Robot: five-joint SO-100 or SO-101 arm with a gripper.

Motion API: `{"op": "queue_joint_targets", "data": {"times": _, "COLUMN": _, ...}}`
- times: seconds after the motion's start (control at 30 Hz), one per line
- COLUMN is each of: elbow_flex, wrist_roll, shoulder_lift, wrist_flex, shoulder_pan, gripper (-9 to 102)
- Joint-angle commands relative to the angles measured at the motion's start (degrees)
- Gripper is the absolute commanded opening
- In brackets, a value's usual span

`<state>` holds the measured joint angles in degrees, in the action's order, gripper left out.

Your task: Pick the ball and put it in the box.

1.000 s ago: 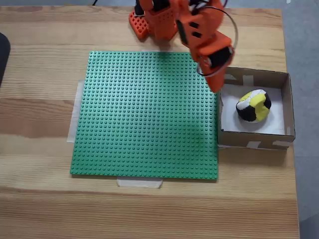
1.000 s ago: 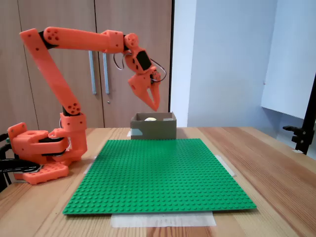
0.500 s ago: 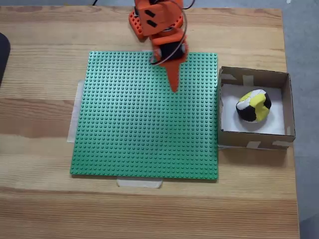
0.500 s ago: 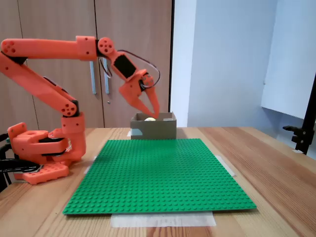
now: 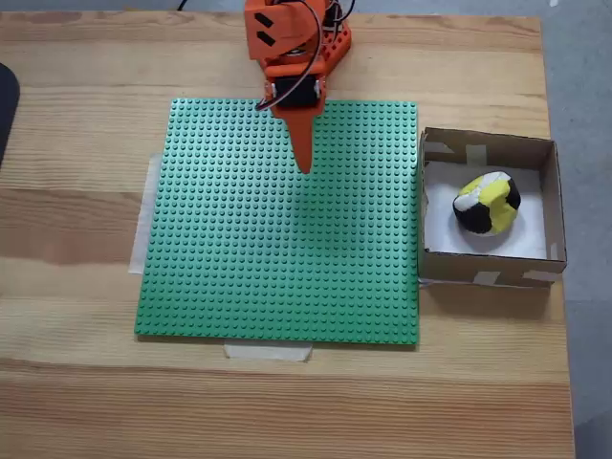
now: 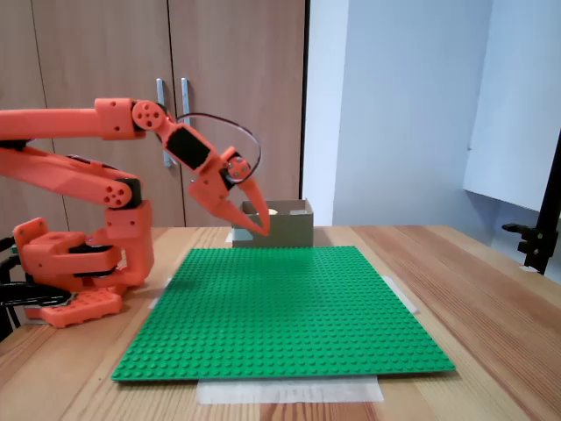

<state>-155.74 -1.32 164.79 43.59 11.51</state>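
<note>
In the fixed view from above, a dark object (image 5: 5, 100) juts in at the far left edge, resting on the wooden table (image 5: 76, 57). A strip of pale tape (image 5: 145, 215) shows along the left side of the green studded baseplate (image 5: 258, 258), which fills the middle of the table, and another strip peeks out under its near edge. The orange arm (image 5: 292, 48) reaches in from the top edge, and its gripper (image 5: 303, 164) points down over the upper middle of the baseplate, tapering to a single point, with the fingers drawn together and nothing between them. Right of the baseplate, with its wall touching the plate's edge, sits the box (image 5: 545, 196), taped at the corners, and the ball (image 5: 486, 203) lies on its white bottom, near the centre, well apart from the gripper. In the fixed view from table level, the arm's base (image 6: 74, 267) stands at the left on the table (image 6: 491, 272), with the arm (image 6: 61, 123) folded low and stretching right. The gripper (image 6: 259, 230) hangs above the far part of the baseplate (image 6: 280, 307), slanting down to the right, jaws nearly closed and empty. Behind its tip stands the box (image 6: 289, 230), and a pale sliver of the ball (image 6: 273, 211) shows over the rim. Wooden cupboard doors (image 6: 237, 88) and a blue-white wall (image 6: 394, 105) fill the background, and a black stand (image 6: 539, 237) rises at the far right.
</note>
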Motion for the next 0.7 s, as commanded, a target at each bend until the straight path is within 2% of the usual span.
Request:
{"op": "queue_joint_targets", "data": {"times": 0.0, "elbow_flex": -1.3, "wrist_roll": -1.0, "shoulder_lift": 2.8, "wrist_flex": -0.8, "shoulder_pan": -2.1, "gripper": -1}}
{"op": "queue_joint_targets", "data": {"times": 0.27, "elbow_flex": -9.8, "wrist_roll": 0.1, "shoulder_lift": 8.6, "wrist_flex": -3.3, "shoulder_pan": -7.9, "gripper": -1}}
{"op": "queue_joint_targets", "data": {"times": 0.67, "elbow_flex": -17.0, "wrist_roll": 0.1, "shoulder_lift": 16.5, "wrist_flex": -2.2, "shoulder_pan": -9.1, "gripper": -1}}
